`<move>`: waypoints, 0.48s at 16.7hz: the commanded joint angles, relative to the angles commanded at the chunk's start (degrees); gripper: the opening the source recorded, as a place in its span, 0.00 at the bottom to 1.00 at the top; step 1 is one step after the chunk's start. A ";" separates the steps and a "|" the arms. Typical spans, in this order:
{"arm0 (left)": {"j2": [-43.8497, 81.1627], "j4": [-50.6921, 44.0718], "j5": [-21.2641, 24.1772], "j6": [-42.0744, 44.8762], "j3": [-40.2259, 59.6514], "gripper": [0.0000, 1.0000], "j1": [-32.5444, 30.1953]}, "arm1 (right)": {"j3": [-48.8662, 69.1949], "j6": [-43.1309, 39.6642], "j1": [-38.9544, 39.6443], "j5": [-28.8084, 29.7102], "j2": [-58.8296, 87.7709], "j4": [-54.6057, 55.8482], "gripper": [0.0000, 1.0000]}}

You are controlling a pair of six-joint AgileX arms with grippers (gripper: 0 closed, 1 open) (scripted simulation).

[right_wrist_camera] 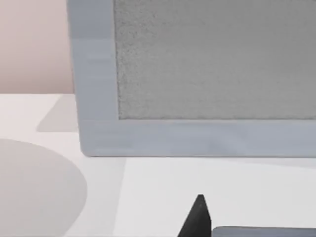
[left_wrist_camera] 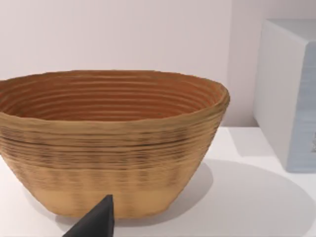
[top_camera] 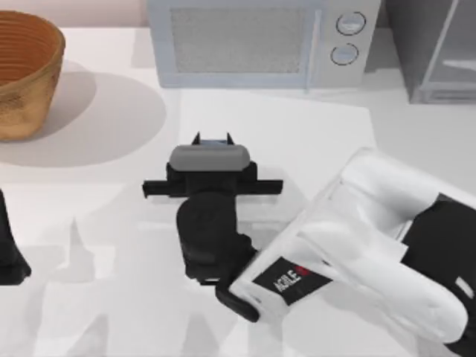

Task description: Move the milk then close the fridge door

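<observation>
Grey housing covers most of the right gripper [top_camera: 213, 140] from above, so you cannot tell whether it is apart or clamped. The milk is hard to make out, with just a bluish sliver [top_camera: 213, 143] at the gripper's front. Ahead stands the microwave [top_camera: 253, 41], whose speckled window [right_wrist_camera: 212, 59] looms in the right wrist view, and the fridge door [top_camera: 446, 44] is cut off beyond it to the right. Parked far left, the left gripper [top_camera: 11, 256] faces a woven basket [left_wrist_camera: 113, 163] with a bare ribbed inside, and its state cannot be told.

White letters "AGILE", cut off by a fold, stand on a black label on the right arm [top_camera: 372, 245]
</observation>
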 joint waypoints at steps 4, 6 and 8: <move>0.00 0.00 0.00 0.00 0.00 1.00 0.00 | -1.00 0.09 0.02 -0.03 -3.54 -2.67 0.00; 0.00 0.00 0.00 0.00 0.00 1.00 0.00 | -1.03 0.09 0.02 -0.03 -3.64 -2.74 0.00; 0.00 0.00 0.00 0.00 0.00 1.00 0.00 | -0.93 0.19 -0.11 -0.15 -3.56 -2.60 0.00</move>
